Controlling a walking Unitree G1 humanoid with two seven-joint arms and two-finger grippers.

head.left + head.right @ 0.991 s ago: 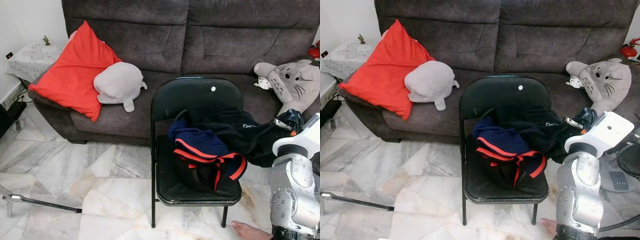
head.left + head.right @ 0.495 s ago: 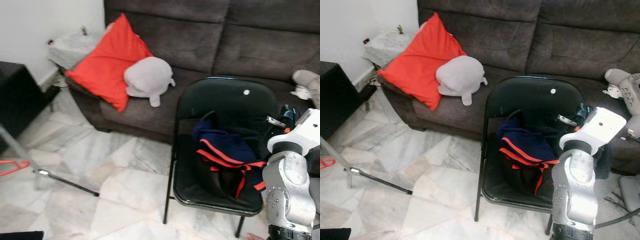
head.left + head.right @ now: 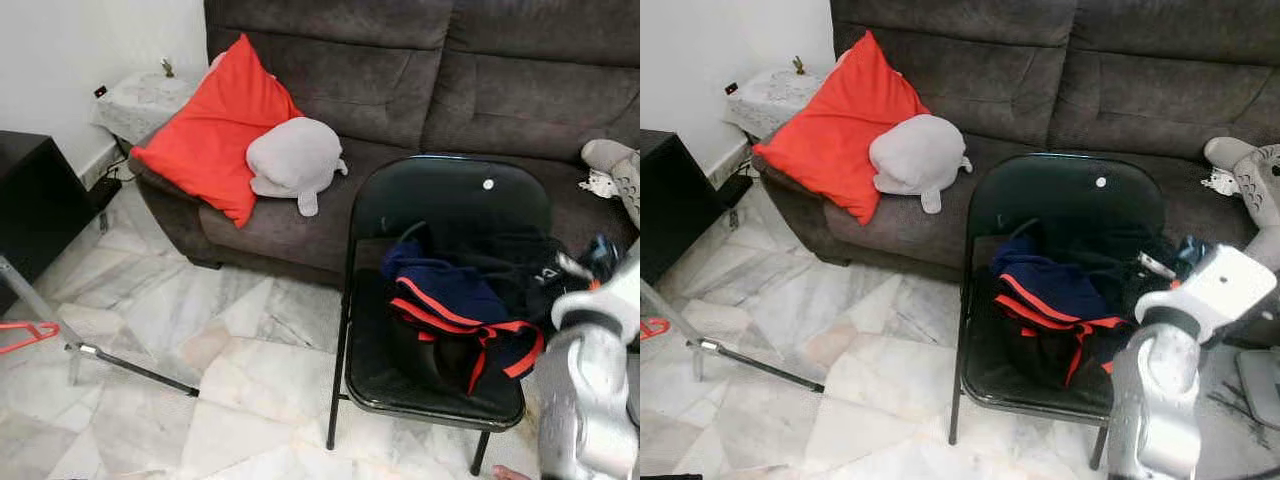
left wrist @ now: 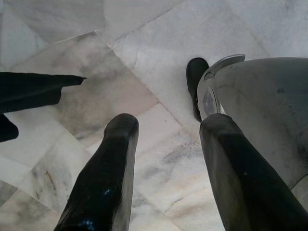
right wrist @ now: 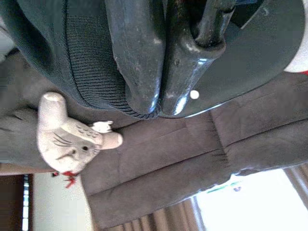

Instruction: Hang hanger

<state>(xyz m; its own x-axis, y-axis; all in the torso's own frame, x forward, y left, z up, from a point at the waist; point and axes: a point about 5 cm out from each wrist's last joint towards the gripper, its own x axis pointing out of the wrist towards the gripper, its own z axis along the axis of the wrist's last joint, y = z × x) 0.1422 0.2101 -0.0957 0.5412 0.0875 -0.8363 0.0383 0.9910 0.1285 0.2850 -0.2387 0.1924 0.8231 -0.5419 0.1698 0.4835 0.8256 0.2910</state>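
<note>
Right gripper's got the hanger, and the view has swung left toward the rack

Compared with a second ago the camera has turned left: a red hanger [image 3: 25, 336] and a metal rack leg [image 3: 130, 363] now show on the floor at far left, and the sofa [image 3: 420, 70] sits further right. The right gripper [image 5: 159, 62] is clamped on a black hanger [image 5: 211, 21] carrying a dark garment [image 5: 72, 53], over the folding chair [image 3: 440, 200]. Left gripper [image 4: 163, 139] hangs spread apart over the marble floor [image 4: 144, 43]. Looks like carrying it to the rack comes next.
</note>
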